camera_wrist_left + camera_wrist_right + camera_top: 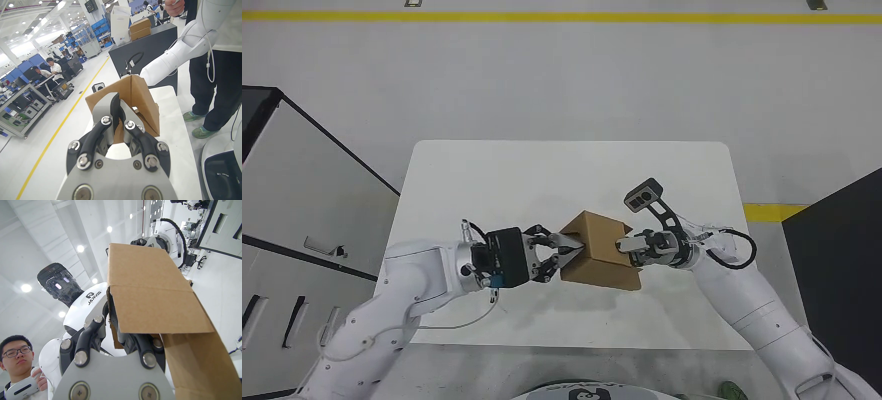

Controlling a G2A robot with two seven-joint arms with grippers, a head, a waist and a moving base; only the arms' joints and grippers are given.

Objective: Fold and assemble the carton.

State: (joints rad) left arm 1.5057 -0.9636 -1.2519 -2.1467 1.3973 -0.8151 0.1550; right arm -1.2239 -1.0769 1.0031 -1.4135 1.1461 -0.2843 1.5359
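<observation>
Brown carton [600, 250] between left pincer [564, 244], right pincer [626, 247]

The carton [600, 250] is plain brown corrugated cardboard, partly opened into a box shape, with creased panels meeting at a sharp corner and a loose flap [198, 361] hanging at one end. It is tilted over the middle of the white table [542, 170], toward the front edge; its underside is clear of the surface. The left gripper's shut fingers poke into the open end, the right gripper [627, 250] pinches the opposite edge.
</observation>
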